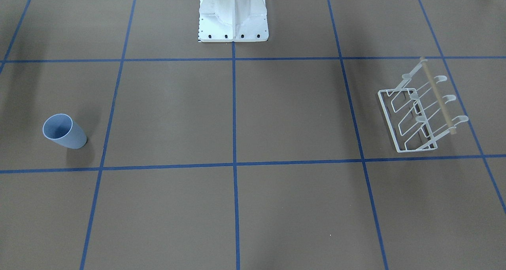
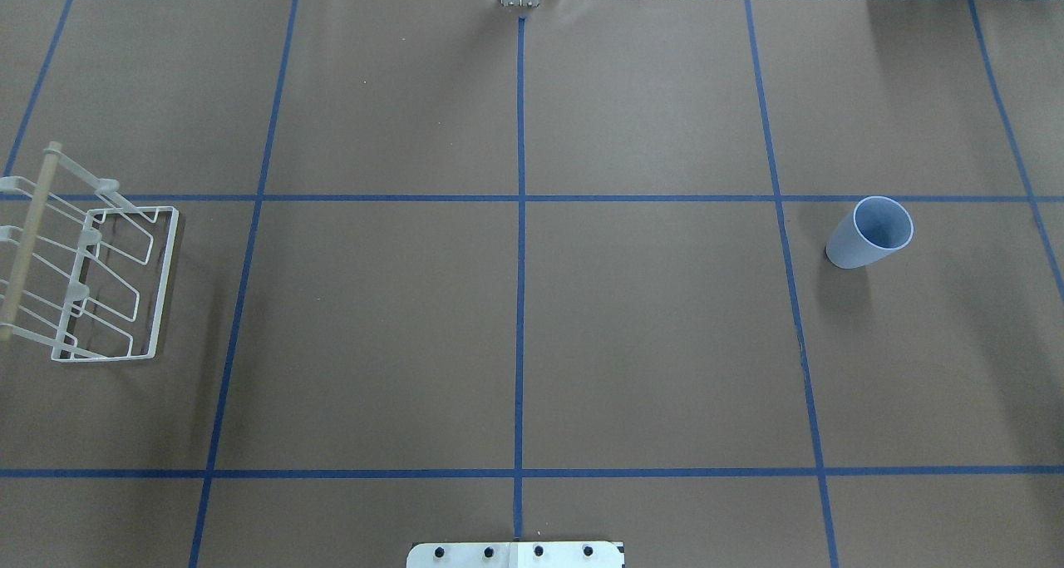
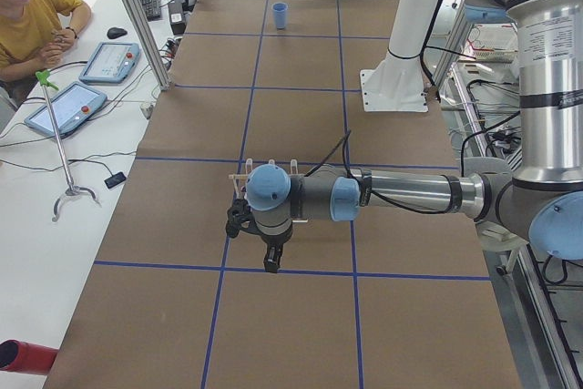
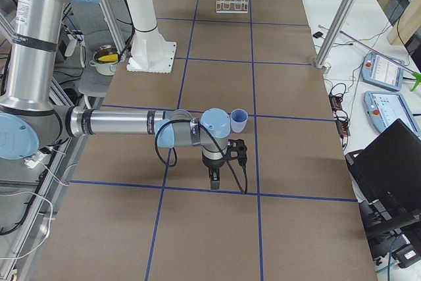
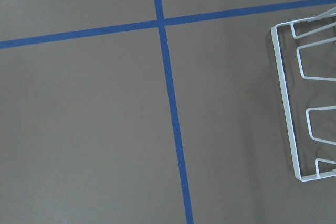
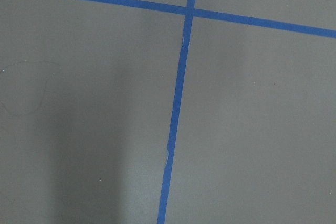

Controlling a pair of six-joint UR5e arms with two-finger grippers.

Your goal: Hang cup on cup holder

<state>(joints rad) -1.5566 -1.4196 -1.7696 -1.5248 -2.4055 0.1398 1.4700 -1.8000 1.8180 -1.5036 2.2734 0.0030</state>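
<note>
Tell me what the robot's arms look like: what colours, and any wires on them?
The left arm and the right arm are smooth silver tubes with grey joints and round light blue caps. The left gripper and the right gripper are small and black. A thin black cable loops loosely along each forearm.

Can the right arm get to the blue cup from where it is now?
Probably yes. The cup stands upright with nothing around it, and the right hand hangs close by, pointing down, with no obstacle between them.
</note>
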